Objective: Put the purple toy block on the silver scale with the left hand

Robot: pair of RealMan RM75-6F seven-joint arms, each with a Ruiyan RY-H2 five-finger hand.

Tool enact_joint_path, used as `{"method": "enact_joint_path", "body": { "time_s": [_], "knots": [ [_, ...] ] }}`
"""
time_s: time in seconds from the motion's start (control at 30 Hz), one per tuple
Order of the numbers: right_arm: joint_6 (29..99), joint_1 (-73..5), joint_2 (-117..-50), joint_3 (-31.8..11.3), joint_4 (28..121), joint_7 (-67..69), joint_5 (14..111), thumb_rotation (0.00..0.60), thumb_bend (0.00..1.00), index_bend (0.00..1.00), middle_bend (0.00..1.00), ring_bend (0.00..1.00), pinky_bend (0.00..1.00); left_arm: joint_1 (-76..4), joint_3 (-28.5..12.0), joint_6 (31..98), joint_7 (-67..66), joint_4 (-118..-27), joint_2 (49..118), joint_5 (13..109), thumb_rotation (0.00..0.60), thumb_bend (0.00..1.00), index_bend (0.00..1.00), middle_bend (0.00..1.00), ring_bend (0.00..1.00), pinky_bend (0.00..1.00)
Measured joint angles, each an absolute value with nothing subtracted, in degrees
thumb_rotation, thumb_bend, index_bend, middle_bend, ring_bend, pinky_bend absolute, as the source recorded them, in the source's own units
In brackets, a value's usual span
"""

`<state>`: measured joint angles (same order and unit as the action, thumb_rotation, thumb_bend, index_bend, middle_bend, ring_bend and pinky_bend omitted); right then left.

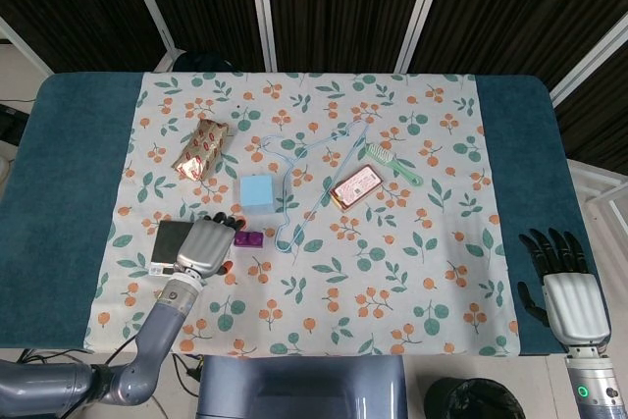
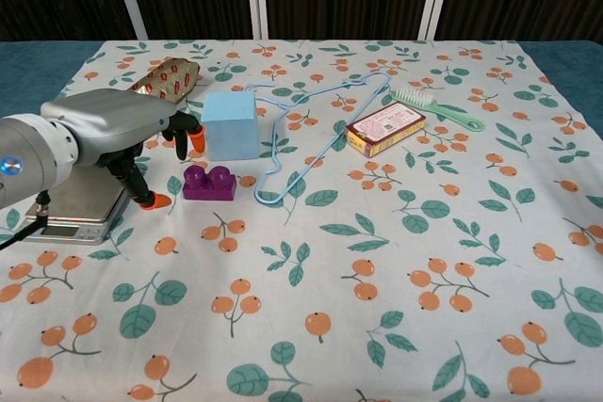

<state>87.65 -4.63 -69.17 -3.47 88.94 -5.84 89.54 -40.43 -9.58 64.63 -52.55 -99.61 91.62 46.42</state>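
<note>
The purple toy block (image 1: pixel 249 238) (image 2: pixel 209 183) lies on the floral cloth, just right of the silver scale (image 1: pixel 173 247) (image 2: pixel 71 214). My left hand (image 1: pixel 204 246) (image 2: pixel 127 134) hovers over the scale's right side, with its orange-tipped fingers apart and pointing towards the block. It holds nothing, and one fingertip (image 2: pixel 155 201) hangs just left of the block. In the chest view the hand hides part of the scale's platform. My right hand (image 1: pixel 567 299) rests open at the table's front right edge, far from the block.
A light blue cube (image 1: pixel 257 192) (image 2: pixel 231 125) stands right behind the block. A blue wire hanger (image 1: pixel 319 176), a pink box (image 1: pixel 355 186), a green brush (image 1: pixel 394 165) and a gold-wrapped packet (image 1: pixel 200 148) lie further back.
</note>
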Motion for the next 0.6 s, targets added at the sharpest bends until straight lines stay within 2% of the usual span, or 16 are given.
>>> {"method": "enact_joint_path", "body": {
  "time_s": [0.23,0.6],
  "knots": [
    [87.37,-4.72,-69.24,-3.5,88.78,-5.72,89.33,0.6,0.48,0.13,0.13,0.04,0.0,-42.46,-10.71,64.78,-52.64,-96.57,94.57,44.69,0.6,0.2,0.3,0.32,0.22,0.38],
    [86.97,-4.89,-69.43,-3.54,88.46,-5.57,89.04,0.6,0.48,0.13,0.13,0.04,0.0,-44.3,-9.82,64.36,-52.69,-92.48,98.59,43.53,0.6,0.2,0.33,0.36,0.23,0.38]
  ]
}}
